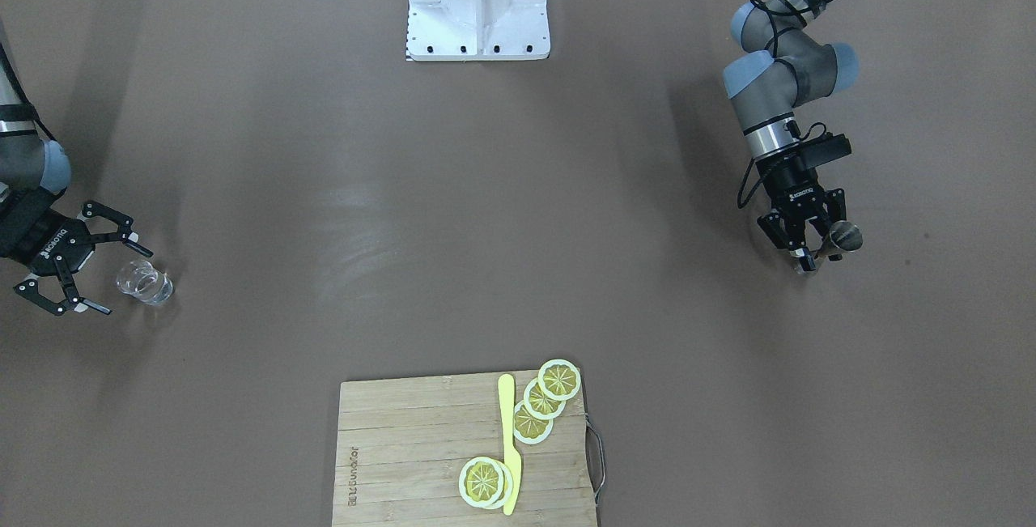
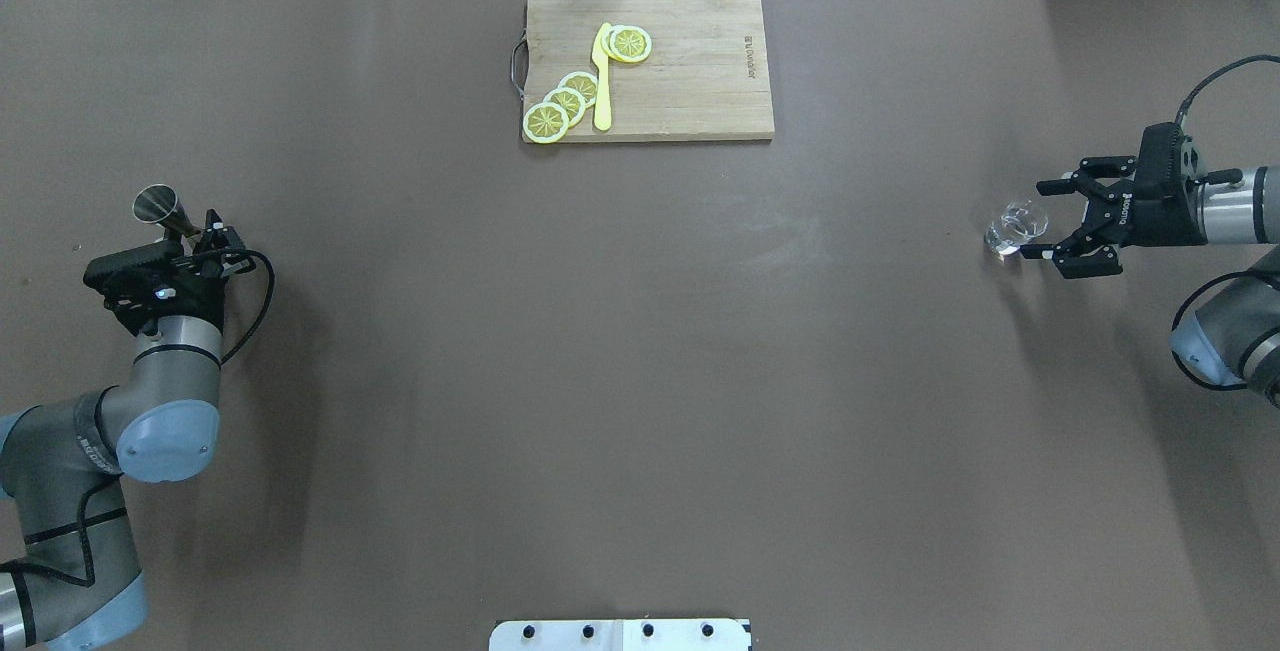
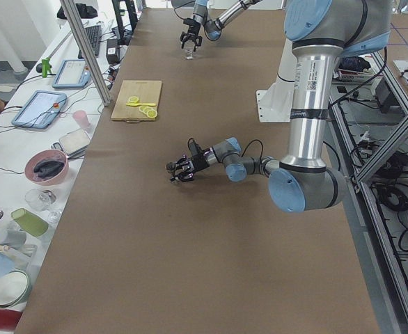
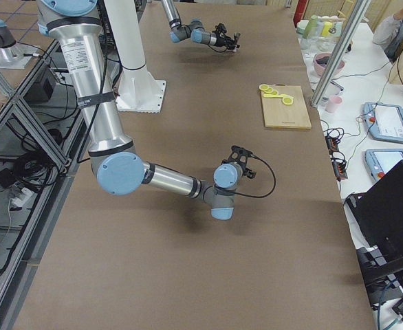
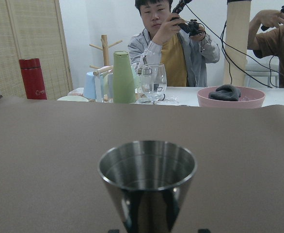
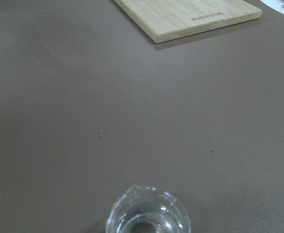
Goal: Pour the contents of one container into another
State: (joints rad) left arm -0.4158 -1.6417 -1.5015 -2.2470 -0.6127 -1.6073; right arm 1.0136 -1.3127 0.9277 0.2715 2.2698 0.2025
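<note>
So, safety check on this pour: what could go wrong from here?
The open right gripper only flanks the near edge of the small clear glass; closing now might push or tip it. The left gripper is closing around the steel cone-shaped jigger far from that glass; a long carry could spill any contents.

2 fixed cameras look steeply down on the worktop (image 2: 640,381) from opposite long sides, sharing the board (image 2: 650,66). 2 more look along it from either end, high and far back. The left wrist camera sits low, close behind the cup (image 5: 147,179), facing people (image 5: 173,43) beyond the worktop. The right wrist camera tilts down over the glass (image 6: 148,216), board at top.
</note>
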